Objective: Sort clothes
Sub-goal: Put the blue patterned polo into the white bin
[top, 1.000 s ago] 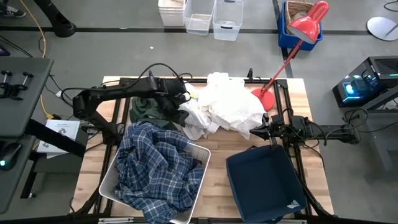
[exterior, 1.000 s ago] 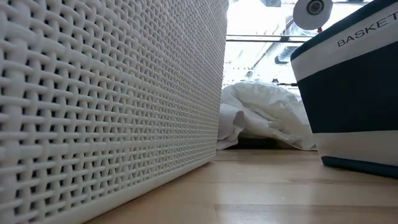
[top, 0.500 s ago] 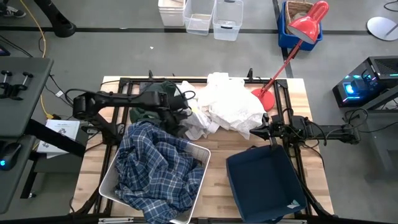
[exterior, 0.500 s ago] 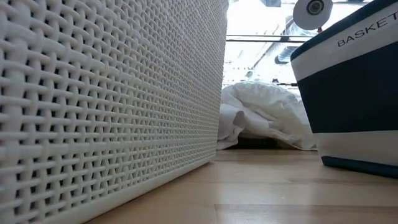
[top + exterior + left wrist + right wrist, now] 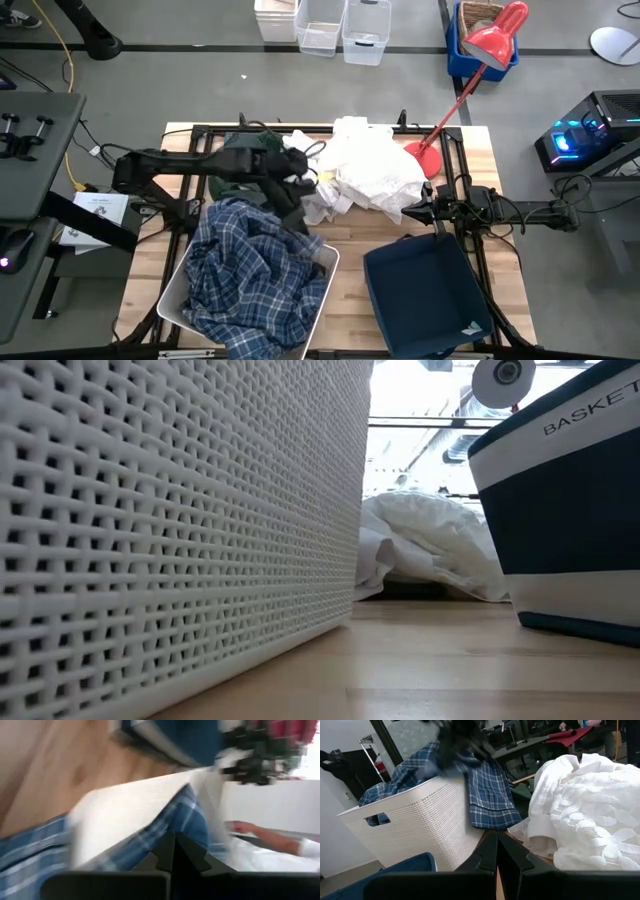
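Note:
The blue-and-white plaid shirt (image 5: 250, 275) fills the white plastic bin (image 5: 327, 248) at the near left and spills over its rim. My left gripper (image 5: 300, 222) is shut. It reaches from the left, slanting down at the shirt (image 5: 165, 827) by the bin's far right corner. The dark green garment (image 5: 238, 152) lies behind the bin, partly under that arm. White pieces (image 5: 365, 170) lie heaped at the far middle. My right gripper (image 5: 407, 212) is shut and waits level beside the heap's near right edge (image 5: 580, 810). My left gripper comes slanting down from the far left at the plaid shirt's cloth (image 5: 192, 820) where it drapes over the bin's far rim. Its shut fingertips hide the place of contact. I cannot tell whether they pinch cloth or only press on it.
An open navy fabric bin (image 5: 425, 290) stands at the near right, close under my right arm. A red long-handled thing (image 5: 455, 100) leans across the far right corner. In the low view the white bin's wall (image 5: 180, 510) and the navy bin (image 5: 560, 510) flank the white heap (image 5: 430, 545).
My left gripper has moved from above the dark green garment toward the table's near edge and up, to the bin's far right corner. The white bin has shifted slightly, and the plaid shirt in it has settled.

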Tool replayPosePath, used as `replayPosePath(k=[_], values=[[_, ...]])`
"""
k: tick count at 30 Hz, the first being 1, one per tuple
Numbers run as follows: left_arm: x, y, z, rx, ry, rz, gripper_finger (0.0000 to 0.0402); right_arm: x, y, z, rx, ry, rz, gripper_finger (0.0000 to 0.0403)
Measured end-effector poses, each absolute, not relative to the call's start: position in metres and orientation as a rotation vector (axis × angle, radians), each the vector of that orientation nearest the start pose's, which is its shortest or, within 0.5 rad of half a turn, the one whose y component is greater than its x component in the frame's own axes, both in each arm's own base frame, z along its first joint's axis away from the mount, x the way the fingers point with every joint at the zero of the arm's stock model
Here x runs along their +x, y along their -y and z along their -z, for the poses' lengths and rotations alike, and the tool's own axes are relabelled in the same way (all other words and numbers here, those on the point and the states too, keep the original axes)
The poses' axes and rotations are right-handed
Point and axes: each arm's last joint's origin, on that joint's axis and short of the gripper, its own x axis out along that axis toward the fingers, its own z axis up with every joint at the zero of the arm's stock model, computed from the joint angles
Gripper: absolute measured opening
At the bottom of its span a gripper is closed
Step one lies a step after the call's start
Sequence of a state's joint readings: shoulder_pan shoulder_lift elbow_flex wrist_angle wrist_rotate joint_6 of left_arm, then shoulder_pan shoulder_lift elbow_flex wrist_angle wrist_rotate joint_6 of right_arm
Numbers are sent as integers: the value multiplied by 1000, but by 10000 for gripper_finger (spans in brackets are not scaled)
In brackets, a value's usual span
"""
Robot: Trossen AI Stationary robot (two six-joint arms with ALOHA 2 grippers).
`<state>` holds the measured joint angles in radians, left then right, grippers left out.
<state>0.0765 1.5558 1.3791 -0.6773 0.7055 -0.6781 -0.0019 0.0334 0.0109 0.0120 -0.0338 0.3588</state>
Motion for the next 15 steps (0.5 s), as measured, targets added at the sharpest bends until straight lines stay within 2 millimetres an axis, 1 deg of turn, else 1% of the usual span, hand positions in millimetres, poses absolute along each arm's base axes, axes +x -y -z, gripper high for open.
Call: replayPosePath(k=[2, 5, 7, 9, 10, 12, 15], values=[[324, -5, -341, -923, -917, 334, 1, 99, -1, -166, 359, -16, -29, 0], [313, 0, -375, -868, -820, 391, 0, 99, -1, -166, 359, -16, -30, 0], [302, 9, -394, -838, -778, 432, 0, 99, -1, -166, 359, -16, -30, 0], [287, 26, -410, -812, -757, 467, 0, 99, -1, -166, 359, -16, -30, 0], [277, 35, -415, -800, -763, 474, 0, 99, -1, -166, 359, -17, -30, 0], [258, 57, -418, -761, -815, 451, 0, 99, -1, -166, 359, -16, -29, 0], [236, 88, -413, -672, -892, 340, 0, 99, -1, -166, 359, -16, -30, 0]])
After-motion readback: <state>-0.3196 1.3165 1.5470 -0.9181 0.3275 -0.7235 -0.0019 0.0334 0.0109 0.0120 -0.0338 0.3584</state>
